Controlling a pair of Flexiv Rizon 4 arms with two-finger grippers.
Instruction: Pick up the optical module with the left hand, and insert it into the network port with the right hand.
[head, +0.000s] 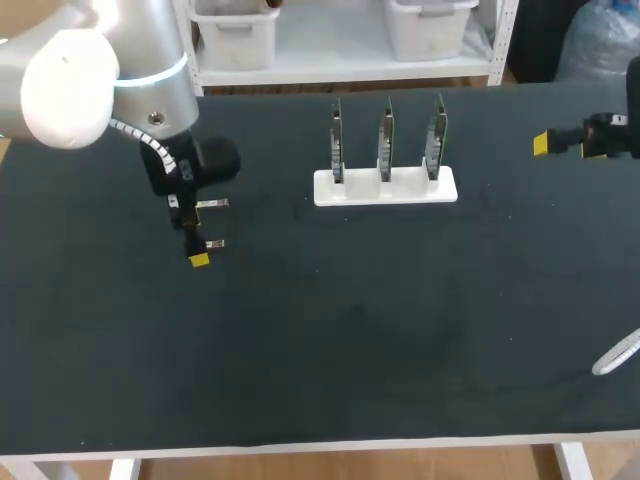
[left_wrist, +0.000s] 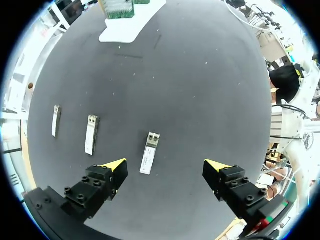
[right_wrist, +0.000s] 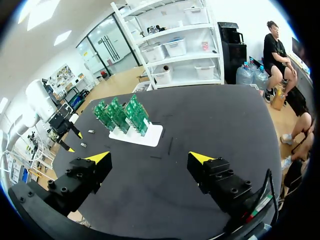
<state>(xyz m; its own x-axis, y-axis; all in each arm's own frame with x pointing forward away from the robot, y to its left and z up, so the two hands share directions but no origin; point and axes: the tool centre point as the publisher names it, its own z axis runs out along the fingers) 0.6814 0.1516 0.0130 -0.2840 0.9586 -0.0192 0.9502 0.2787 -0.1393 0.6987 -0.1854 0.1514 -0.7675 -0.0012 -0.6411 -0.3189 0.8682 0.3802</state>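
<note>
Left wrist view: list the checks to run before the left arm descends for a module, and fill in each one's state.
1. The left pincer is open and empty: ok.
2. The nearest optical module is centred between its fingers: not ok; it lies just ahead of them, nearer one finger.
3. That module lies apart from the two other modules: ok.
4. The right pincer is open and empty for the handover: ok.
5. The two pincers are far apart: ok, by the head view.
6. A free port shows on the board stand: cannot tell.
</note>
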